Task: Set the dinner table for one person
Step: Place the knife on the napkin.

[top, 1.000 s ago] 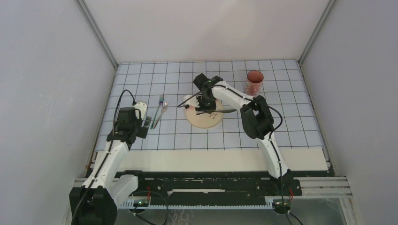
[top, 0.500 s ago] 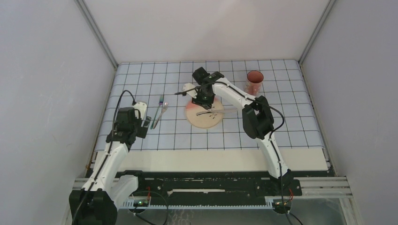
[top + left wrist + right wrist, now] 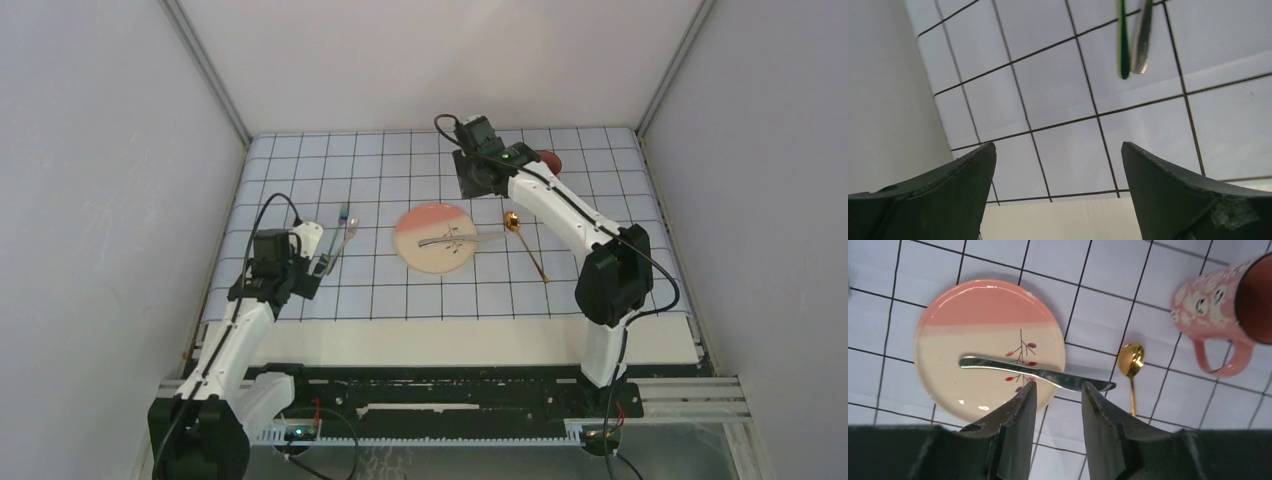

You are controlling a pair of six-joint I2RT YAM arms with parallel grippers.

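Hovering low over the left side of the gridded cloth [image 3: 300,160], the left gripper [image 3: 1058,150] has its fingers spread wide with nothing between them. Just beyond its tips lie two thin pieces side by side: a green-handled utensil [image 3: 1122,40] and a steel one that looks like a fork [image 3: 1143,35]. Both are well apart from the plate [image 3: 420,255], which sits near the middle of the cloth, pink on its far part and cream on its near part. A knife [image 3: 998,363] lies across the plate, its right end overhanging the rim.

The right gripper [image 3: 1058,387] hangs above the far side of the plate, looking down on it, its fingers partly apart and empty. A gold spoon [image 3: 525,240] lies on the cloth just right of the plate, and the pink mug [image 3: 1213,305] stands further off at the far right. The dinner table [image 3: 450,340] shows as a cream strip along the near edge of the cloth.

Laying out the cutlery appears to be the step in hand. The knife probably needs lifting off the plate and setting between the rim and the spoon, which calls for a low, flat pinch on a thin blade. The fork at the left likely needs bringing in beside the plate's left rim.
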